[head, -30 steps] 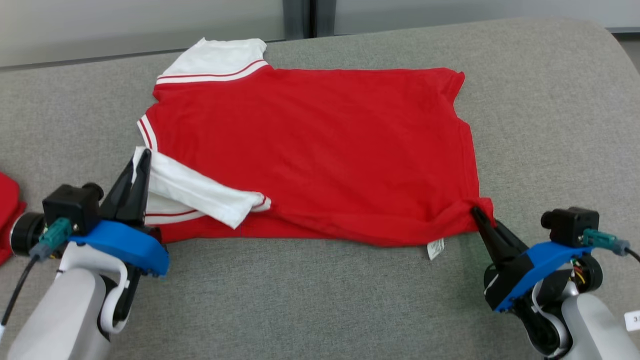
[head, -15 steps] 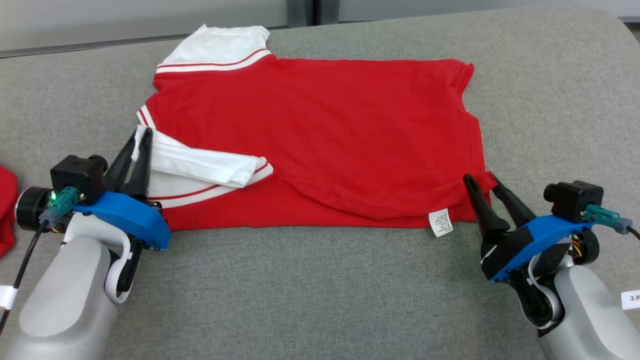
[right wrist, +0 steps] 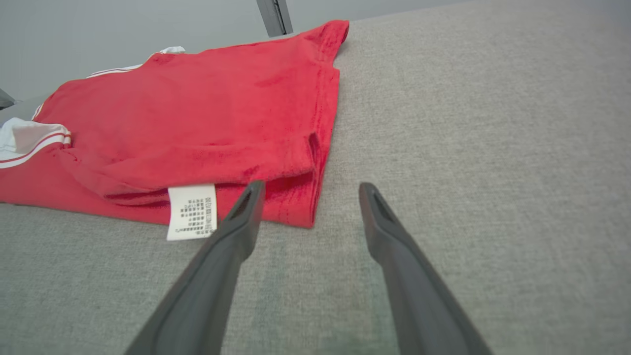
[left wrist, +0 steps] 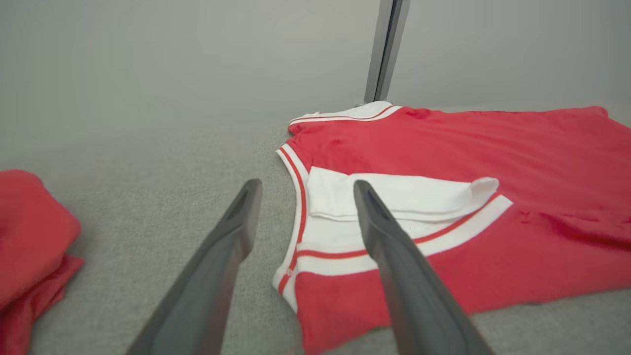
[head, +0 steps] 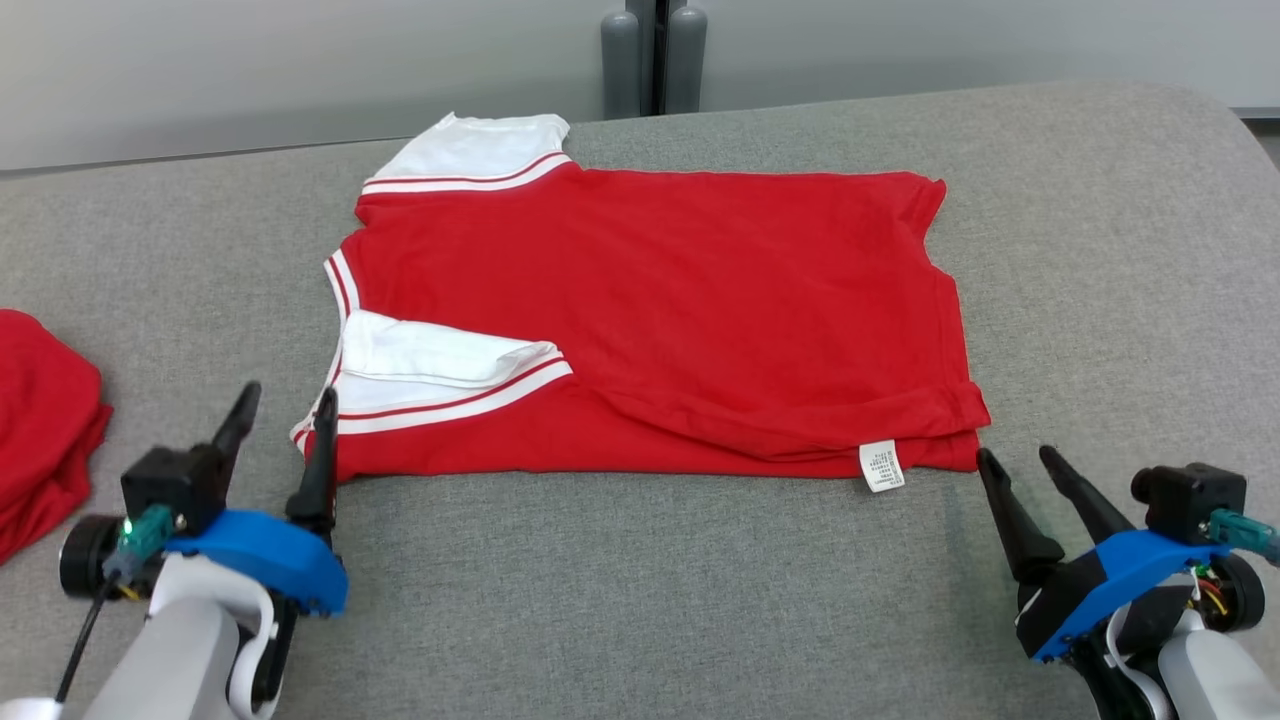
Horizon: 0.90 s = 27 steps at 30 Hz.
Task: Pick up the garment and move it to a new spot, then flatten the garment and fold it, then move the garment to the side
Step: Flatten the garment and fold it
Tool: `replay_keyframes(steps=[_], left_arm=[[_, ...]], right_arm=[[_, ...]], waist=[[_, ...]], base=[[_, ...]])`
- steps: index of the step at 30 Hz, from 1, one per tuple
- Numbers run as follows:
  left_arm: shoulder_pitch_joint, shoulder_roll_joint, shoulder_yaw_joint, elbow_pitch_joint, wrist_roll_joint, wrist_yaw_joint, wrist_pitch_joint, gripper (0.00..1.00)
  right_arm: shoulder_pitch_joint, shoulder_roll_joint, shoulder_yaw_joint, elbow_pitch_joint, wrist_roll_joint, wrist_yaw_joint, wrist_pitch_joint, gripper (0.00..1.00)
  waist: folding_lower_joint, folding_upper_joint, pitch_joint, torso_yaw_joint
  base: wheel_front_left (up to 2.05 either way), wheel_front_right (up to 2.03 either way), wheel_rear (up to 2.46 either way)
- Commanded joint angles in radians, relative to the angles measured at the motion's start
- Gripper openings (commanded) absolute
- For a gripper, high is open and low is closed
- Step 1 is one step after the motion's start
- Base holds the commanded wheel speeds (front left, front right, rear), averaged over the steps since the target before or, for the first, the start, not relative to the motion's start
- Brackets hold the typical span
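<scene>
Head view shows us the red short-sleeved shirt with white, red-striped sleeves (head: 650, 300) lying folded flat in the middle of the grey fabric surface (head: 640, 600). Our left gripper (head: 288, 393) is angled low at its near left corner, fingers spread, empty; our right gripper (head: 1015, 453) sits just off the near right corner, fingers spread, empty. Left wrist view brings out the white sleeve (left wrist: 394, 195) doubled over itself; right wrist view, the print on the white care label (right wrist: 192, 212). A crumpled red cloth (head: 40, 420) lies well apart, leftward.
</scene>
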Motion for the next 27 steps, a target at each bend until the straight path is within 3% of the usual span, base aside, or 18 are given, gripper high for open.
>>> replay_keyframes(steps=[1, 8, 21, 22, 23, 24, 25, 26, 27], left_arm=[[0.021, 0.004, 0.003, 0.001, -0.007, 0.006, -0.001, 1.00], [0.046, -0.001, -0.004, 0.028, -0.024, 0.009, 0.023, 1.00], [-0.017, -0.020, -0.044, 0.120, -0.034, -0.027, 0.063, 1.00], [-0.019, -0.024, -0.047, 0.129, -0.037, -0.031, 0.064, 1.00], [-0.022, -0.027, -0.050, 0.138, -0.041, -0.035, 0.067, 0.90], [-0.025, -0.029, -0.053, 0.145, -0.043, -0.036, 0.066, 0.49], [-0.028, -0.032, -0.056, 0.152, -0.044, -0.038, 0.065, 0.30], [-0.029, -0.035, -0.058, 0.160, -0.044, -0.040, 0.062, 0.04], [-0.030, -0.037, -0.058, 0.167, -0.048, -0.042, 0.058, 0.00]], right_arm=[[0.015, 0.002, -0.005, -0.009, -0.008, 0.000, 0.010, 1.00], [-0.014, 0.031, 0.011, 0.005, -0.044, 0.000, 0.039, 1.00], [-0.134, 0.060, 0.050, 0.163, -0.110, 0.000, 0.011, 1.00], [-0.139, 0.065, 0.055, 0.175, -0.109, 0.000, 0.008, 0.84], [-0.146, 0.071, 0.060, 0.187, -0.105, 0.000, 0.001, 0.60], [-0.153, 0.075, 0.063, 0.198, -0.101, 0.000, -0.004, 0.34], [-0.156, 0.077, 0.068, 0.209, -0.098, 0.000, -0.010, 0.00], [-0.162, 0.082, 0.071, 0.220, -0.094, 0.000, -0.020, 0.00], [-0.167, 0.083, 0.074, 0.227, -0.093, 0.000, -0.029, 0.00]], waist=[[0.0001, 0.0000, -0.002, 0.000], [0.0001, 0.0000, 0.011, 0.001], [0.0001, 0.0000, 0.050, -0.003], [0.0001, 0.0000, 0.051, -0.004], [0.0001, 0.0000, 0.052, -0.004], [0.0001, 0.0000, 0.052, -0.004], [0.0001, 0.0000, 0.051, -0.003], [0.0001, 0.0000, 0.049, -0.001], [0.0001, 0.0000, 0.045, 0.000]], base=[[0.00, 0.00, 0.00], [0.00, 0.00, 0.00], [0.00, 0.00, 0.00], [0.00, 0.00, 0.00], [0.00, 0.00, 0.00], [0.00, 0.00, 0.00], [0.00, 0.00, 0.00], [0.00, 0.00, 0.00], [0.00, 0.00, 0.00]])
